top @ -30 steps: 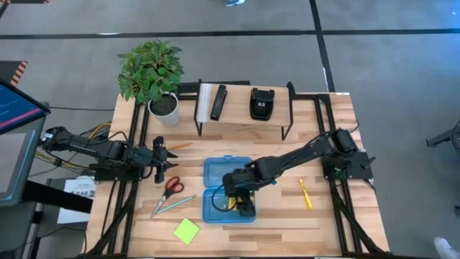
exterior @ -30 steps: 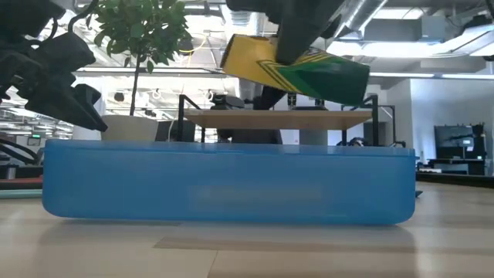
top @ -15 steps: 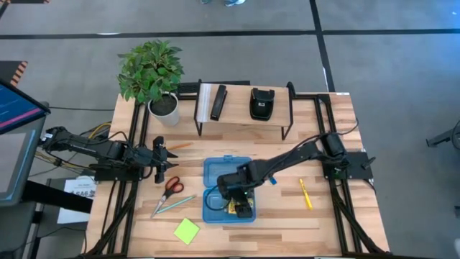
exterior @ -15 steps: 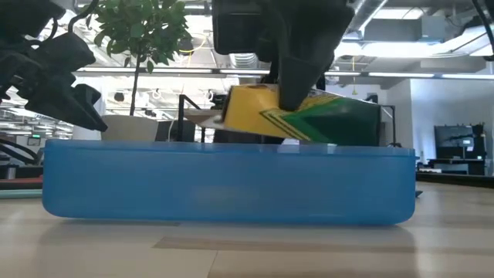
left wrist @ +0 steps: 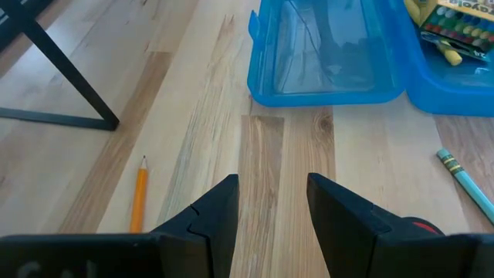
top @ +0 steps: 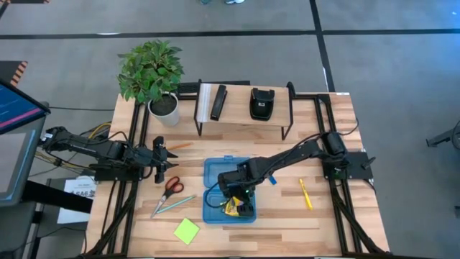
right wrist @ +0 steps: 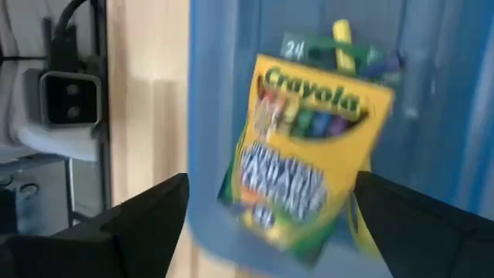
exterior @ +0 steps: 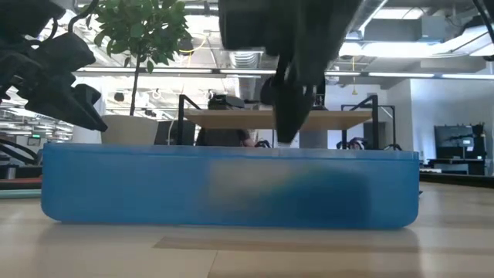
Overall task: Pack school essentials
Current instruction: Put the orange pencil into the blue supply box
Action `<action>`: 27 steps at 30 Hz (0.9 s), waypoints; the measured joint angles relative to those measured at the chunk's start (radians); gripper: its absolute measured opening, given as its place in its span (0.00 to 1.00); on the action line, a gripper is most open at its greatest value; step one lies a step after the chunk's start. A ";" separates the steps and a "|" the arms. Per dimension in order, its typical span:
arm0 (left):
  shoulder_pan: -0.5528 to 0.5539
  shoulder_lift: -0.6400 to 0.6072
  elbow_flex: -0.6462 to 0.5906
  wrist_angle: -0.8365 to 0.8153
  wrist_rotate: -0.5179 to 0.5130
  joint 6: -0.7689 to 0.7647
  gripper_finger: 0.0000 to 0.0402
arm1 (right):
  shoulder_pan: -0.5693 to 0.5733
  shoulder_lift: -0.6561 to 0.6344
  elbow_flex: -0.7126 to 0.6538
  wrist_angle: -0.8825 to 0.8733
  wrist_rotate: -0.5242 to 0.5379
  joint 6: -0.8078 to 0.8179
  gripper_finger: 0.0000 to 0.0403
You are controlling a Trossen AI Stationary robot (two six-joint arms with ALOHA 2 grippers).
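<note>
One crayon box point(right wrist: 309, 154) — below the open right gripper point(right wrist: 266, 224).

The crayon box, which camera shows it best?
The right wrist view: the crayon box is mid-frame, label readable, lying in the blue case between the right gripper's open fingers. The high view gives only a yellow speck under that arm, the left wrist view one corner, the low view a dark blur behind the case wall.
</note>
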 joint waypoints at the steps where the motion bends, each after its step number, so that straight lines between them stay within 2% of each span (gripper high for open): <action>1: 0.000 0.000 0.000 0.000 0.000 0.000 0.36 | -0.002 -0.005 0.016 -0.017 -0.001 0.010 0.98; 4: 0.000 0.000 0.000 0.000 0.000 0.000 0.36 | -0.003 -0.034 0.054 -0.110 0.072 0.021 0.98; 8: 0.000 0.000 0.000 -0.001 0.000 0.000 0.36 | 0.013 -0.107 0.061 -0.183 0.293 0.030 0.96; 11: 0.000 0.000 0.000 -0.002 0.000 0.000 0.36 | 0.030 -0.189 0.028 -0.175 0.424 0.088 0.95; 14: 0.000 0.000 0.000 -0.002 0.000 0.000 0.36 | 0.053 -0.266 -0.020 -0.188 0.557 0.188 0.95; 18: 0.000 0.000 0.000 -0.002 0.000 0.000 0.36 | 0.056 -0.374 -0.102 -0.295 0.743 0.384 0.96; 21: 0.000 0.000 0.000 -0.002 0.000 0.000 0.36 | 0.068 -0.456 -0.198 -0.295 0.789 0.444 0.95; 27: 0.000 0.000 0.000 -0.003 0.000 0.000 0.36 | 0.112 -0.666 -0.462 -0.054 0.780 0.461 0.94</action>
